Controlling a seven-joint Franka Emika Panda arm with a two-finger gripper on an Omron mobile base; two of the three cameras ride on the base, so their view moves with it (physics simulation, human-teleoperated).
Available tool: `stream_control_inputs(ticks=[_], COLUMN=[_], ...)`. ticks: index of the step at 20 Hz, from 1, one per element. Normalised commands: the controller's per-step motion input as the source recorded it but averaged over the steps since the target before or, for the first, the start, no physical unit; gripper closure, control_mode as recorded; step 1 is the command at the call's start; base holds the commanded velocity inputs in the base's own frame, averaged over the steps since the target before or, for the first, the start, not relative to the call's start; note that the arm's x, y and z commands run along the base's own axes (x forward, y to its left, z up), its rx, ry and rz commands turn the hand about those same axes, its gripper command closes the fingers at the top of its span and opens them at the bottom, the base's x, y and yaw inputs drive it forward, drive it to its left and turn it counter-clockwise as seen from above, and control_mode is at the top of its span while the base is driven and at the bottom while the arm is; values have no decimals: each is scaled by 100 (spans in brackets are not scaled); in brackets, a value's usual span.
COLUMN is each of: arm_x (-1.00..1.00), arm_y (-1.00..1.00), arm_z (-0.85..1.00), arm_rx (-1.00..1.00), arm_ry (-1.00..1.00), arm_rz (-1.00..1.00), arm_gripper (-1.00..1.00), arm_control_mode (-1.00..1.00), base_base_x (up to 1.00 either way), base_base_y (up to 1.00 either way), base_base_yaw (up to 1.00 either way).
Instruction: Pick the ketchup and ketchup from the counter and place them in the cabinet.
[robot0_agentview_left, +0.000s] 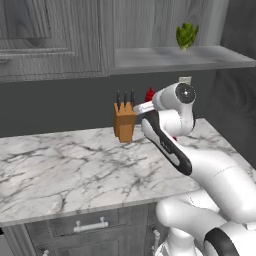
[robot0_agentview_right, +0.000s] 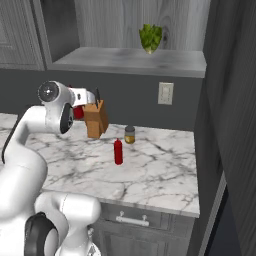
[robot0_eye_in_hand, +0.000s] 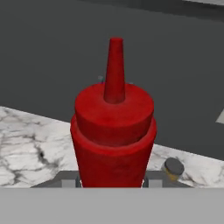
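Carrying the first ketchup bottle (robot0_eye_in_hand: 113, 131) toward the cabinet shelf (robot0_agentview_right: 130, 62), judging by the lift: bottle held up off the table (robot0_agentview_left: 75, 160), level with the knife block (robot0_agentview_left: 124, 122) at centre frame in the left base view. Fingers (robot0_eye_in_hand: 113, 183) pinching the bottle low on its body, one at each side, at the bottom of the hand view, nozzle pointing up at centre frame. Second ketchup bottle (robot0_agentview_right: 118, 151) standing upright on the marble at centre of the right base view, just beside a small yellow-brown jar (robot0_agentview_right: 129, 134), well apart from the held one. Next move, as a judgement: raise higher and swing toward the upper right of the left base view, clearing the shelf edge and the green leafy item (robot0_agentview_right: 150, 38) on the board, then set down upright before releasing.
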Motion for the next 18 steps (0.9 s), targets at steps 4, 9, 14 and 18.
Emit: stream_control_inputs(ticks=[4, 9, 14, 18], arm_x=[-32, -22, -5, 0], arm_y=[-27, -24, -14, -11], arm_z=[64, 60, 60, 55], arm_rx=[1, 3, 0, 0], arm_ry=[-7, -7, -5, -1], arm_rz=[0, 0, 0, 0], arm_gripper=[100, 100, 100, 100], arm_control_mode=[-100, -100, -100, -100], base_base_x=[0, 0, 0, 0], base_base_y=[0, 0, 0, 0], base_base_yaw=[0, 0, 0, 0])
